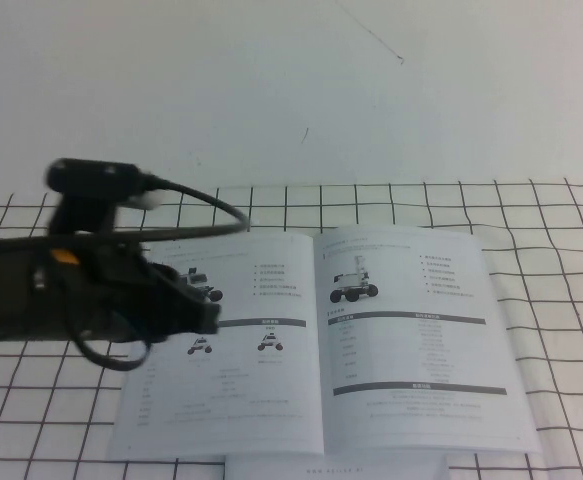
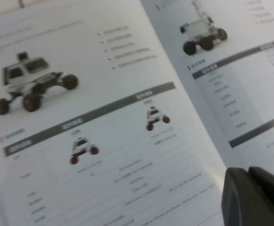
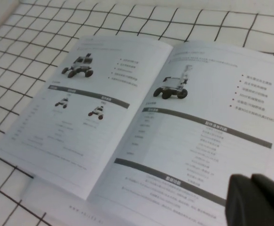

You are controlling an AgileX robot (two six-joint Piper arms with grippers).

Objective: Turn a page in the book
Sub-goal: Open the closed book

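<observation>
The book (image 1: 321, 340) lies open and flat at lower centre of the high view, on a black-gridded white cloth (image 1: 551, 250). Its left page shows white rovers and grey-barred tables; the right page (image 1: 416, 330) shows a white masted rover above a table. The left gripper (image 2: 254, 195) hovers over the left page, fingers together, holding nothing. The right gripper (image 3: 256, 200) is closed and empty at the frame's right edge.

White book (image 1: 371, 340), grey bars; black-gridded white cloth (image 1: 561, 300).
</observation>
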